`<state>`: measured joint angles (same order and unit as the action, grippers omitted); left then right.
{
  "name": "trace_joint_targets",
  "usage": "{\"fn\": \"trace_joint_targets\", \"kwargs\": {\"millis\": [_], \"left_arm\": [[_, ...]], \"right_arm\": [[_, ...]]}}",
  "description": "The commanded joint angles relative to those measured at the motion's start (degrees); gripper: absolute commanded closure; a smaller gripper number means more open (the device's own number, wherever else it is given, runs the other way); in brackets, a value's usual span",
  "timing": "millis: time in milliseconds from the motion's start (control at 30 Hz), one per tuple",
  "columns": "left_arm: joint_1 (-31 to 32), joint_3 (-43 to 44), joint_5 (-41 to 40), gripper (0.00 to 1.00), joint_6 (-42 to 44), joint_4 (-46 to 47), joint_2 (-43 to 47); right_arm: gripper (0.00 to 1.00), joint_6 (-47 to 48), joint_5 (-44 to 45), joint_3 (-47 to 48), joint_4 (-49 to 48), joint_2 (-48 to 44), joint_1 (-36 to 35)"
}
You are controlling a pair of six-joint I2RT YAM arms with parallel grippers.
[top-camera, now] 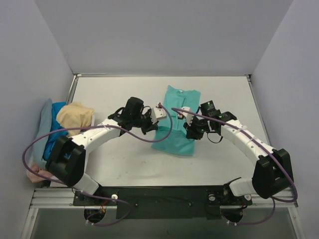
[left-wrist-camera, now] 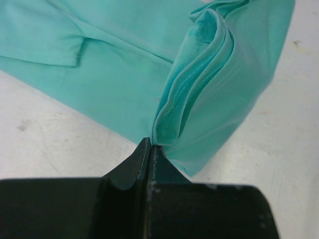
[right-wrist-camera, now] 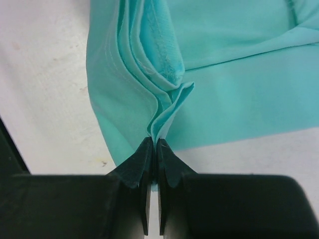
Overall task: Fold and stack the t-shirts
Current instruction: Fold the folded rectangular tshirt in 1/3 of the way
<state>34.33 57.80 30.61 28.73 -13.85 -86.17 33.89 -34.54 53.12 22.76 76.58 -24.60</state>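
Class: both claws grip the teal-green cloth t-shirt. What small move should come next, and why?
Probably lift both together, evenly: the left claw and right claw are each shut on bunched layers of the teal-green cloth t-shirt, whose rest lies flat.

Left tool (top-camera: 160, 112) and right tool (top-camera: 183, 114), each clamped on a bunched edge of the teal-green t-shirt (top-camera: 182, 97), sit close together mid-table, with left arm (top-camera: 99, 133) and right arm (top-camera: 244, 139) arching in and barring the middle. More of the t-shirt lies behind them toward the back wall (top-camera: 164, 35), and bare table lies open in the near strip before the base plate (top-camera: 164, 201). Heaped t-shirts (top-camera: 75, 115) crowd the left wall (top-camera: 25, 89).
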Motion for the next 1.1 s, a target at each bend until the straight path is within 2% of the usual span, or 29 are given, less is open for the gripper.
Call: {"fn": "trace_joint_targets", "kwargs": {"millis": [0, 267, 433, 767, 800, 833, 867, 900, 933, 1000, 1067], "left_arm": [[-1.45, 6.70, -4.42, 1.00, -1.93, 7.69, -5.48], [-1.89, 14.00, -6.79, 1.00, -0.96, 5.67, -14.46], [-2.68, 17.17, -7.85, 1.00, -1.22, 5.50, -18.24], [-3.21, 19.28, -6.35, 1.00, 1.24, 5.41, -22.81], [-3.21, 19.19, -6.87, 1.00, 1.15, 5.84, -22.99], [-3.21, 19.19, -8.01, 0.96, 1.15, 6.81, -23.34], [-3.30, 19.02, -8.98, 0.72, 0.89, 7.42, -23.43], [-3.39, 18.93, -10.82, 0.57, 0.45, 9.26, -23.43], [-3.65, 19.01, -11.71, 0.42, 0.19, 10.15, -23.43], [-4.18, 20.59, -14.08, 0.34, 0.18, 12.09, -23.25], [-4.97, 23.49, -13.57, 0.33, 1.50, 10.43, -22.82]], "right_arm": [[1.00, 7.41, -2.80, 6.19, 1.14, 4.27, 3.41], [1.00, 17.78, -7.29, 15.94, 5.97, 14.81, 7.11], [1.00, 18.67, -6.94, 21.40, 8.79, 21.50, 8.60], [1.00, 19.28, -5.01, 25.45, 10.28, 27.39, 10.27], [0.96, 19.20, -4.74, 25.71, 10.11, 27.66, 10.36], [0.82, 19.02, -3.96, 26.50, 9.93, 28.62, 10.36], [0.72, 17.89, -3.43, 26.94, 9.67, 29.24, 10.54], [0.53, 16.57, -1.16, 27.99, 8.28, 30.29, 10.54], [0.50, 13.34, 0.17, 28.61, 7.39, 30.91, 10.45], [0.41, 10.24, 2.81, 30.37, 5.63, 31.09, 10.89], [0.41, 8.21, 0.55, 29.76, 2.73, 28.73, 11.50]]}}
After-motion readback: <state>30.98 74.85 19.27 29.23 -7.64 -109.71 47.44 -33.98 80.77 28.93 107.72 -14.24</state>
